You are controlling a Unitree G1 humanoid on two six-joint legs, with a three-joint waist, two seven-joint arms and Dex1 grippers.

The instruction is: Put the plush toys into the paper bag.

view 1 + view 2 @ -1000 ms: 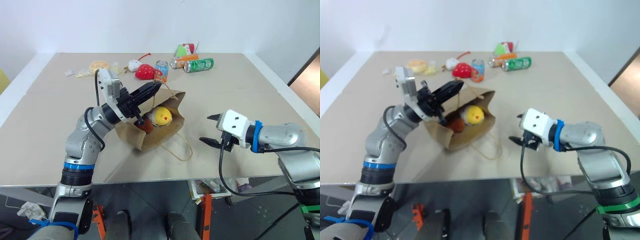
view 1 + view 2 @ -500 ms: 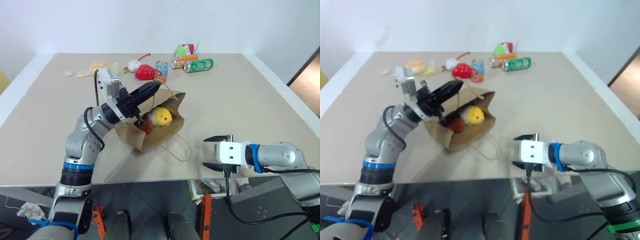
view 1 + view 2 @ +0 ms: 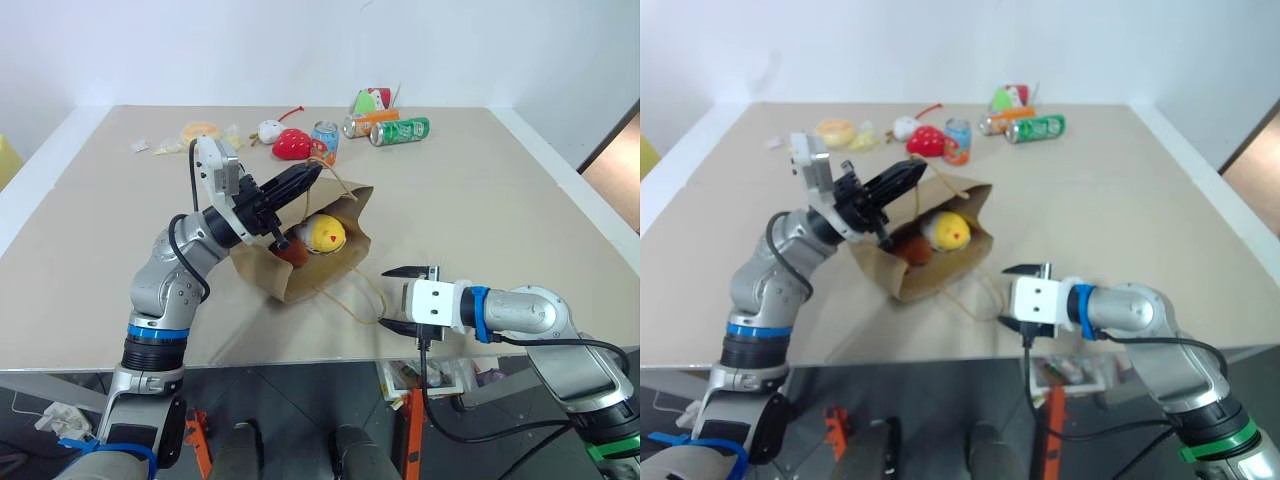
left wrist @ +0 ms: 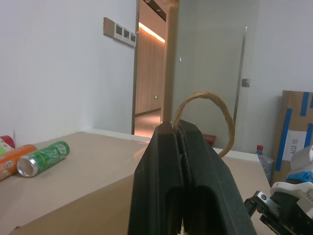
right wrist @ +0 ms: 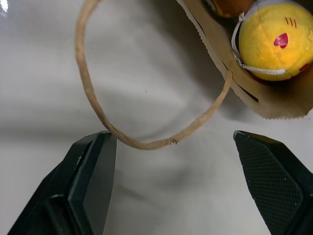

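Table (image 3: 480, 190): wide beige top; cans and other soft items sit at the far edge, well apart from the work.

Paper bag (image 3: 285, 275): lies on its side near the table's middle, mouth turned toward the right arm. Upper edge of the mouth is lifted by the left gripper (image 3: 300, 182), whose jaws are fully closed on the upper handle (image 4: 205, 115). Risk: thin handle held by a pinch alone; if the handle tears or slides out, the mouth drops shut and the toys could roll out.

Right gripper (image 3: 405, 297): jaws spread wide, holding nothing, low over the table just beside the lower handle (image 5: 98, 103) that lies loose on the surface. One finger (image 5: 90, 178) appears to touch the loop. Risk: a snag on the loop would drag the whole bag against the left pinch.

Yellow chick (image 3: 324, 233): inside the bag, close to the mouth. Risk: nearest the opening, so first to spill if the bag tips.

Brown furry toy (image 3: 292, 248): inside, beside the chick, partly hidden under the left fingers.

Judgement: both toys look bagged.
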